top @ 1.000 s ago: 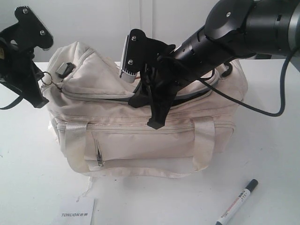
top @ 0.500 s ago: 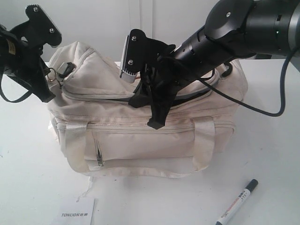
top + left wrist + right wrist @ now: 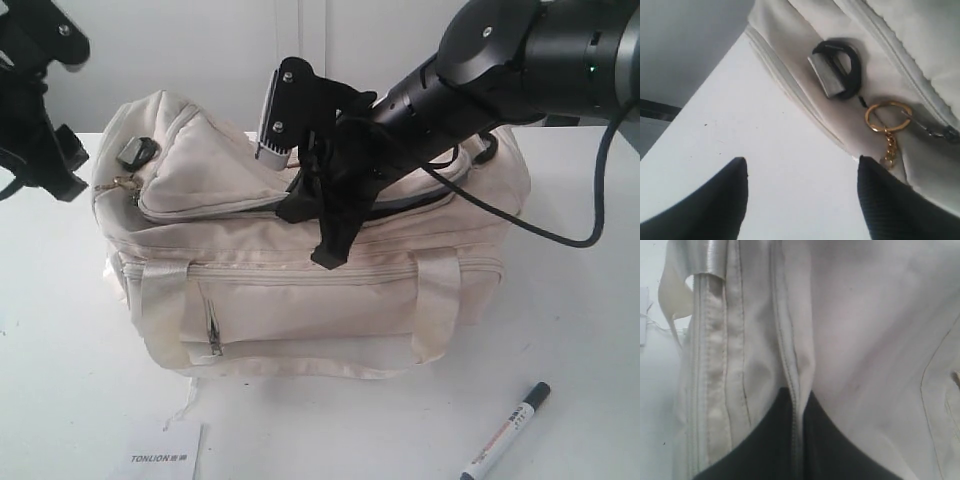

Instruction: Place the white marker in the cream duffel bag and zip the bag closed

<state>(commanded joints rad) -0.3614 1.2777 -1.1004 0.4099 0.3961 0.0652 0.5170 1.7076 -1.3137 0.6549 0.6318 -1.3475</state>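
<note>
The cream duffel bag [image 3: 300,310] stands mid-table, its top zip showing a dark gap along the front. My right gripper [image 3: 312,236] reaches across the top and is shut on the zip seam of the bag's flap [image 3: 799,365]; its black fingers [image 3: 765,440] pinch the seam from both sides. My left gripper [image 3: 68,110] hangs open, off the bag's left end and clear of it. Its wrist view shows a dark end ring [image 3: 840,67] and a gold ring on a chain [image 3: 886,117] beyond the open fingertips [image 3: 740,190]. The white marker [image 3: 505,432] lies on the table, front right.
A white card printed TONLION [image 3: 165,458] lies at the table's front edge, left of centre. A black cable [image 3: 560,235] loops from the right arm over the bag's right end. The bag's strap handles [image 3: 160,320] hang down its front.
My left gripper has drawn back up and to the left, away from the gold ring at the bag's end, and that end has settled. The right gripper has stayed on the flap.
</note>
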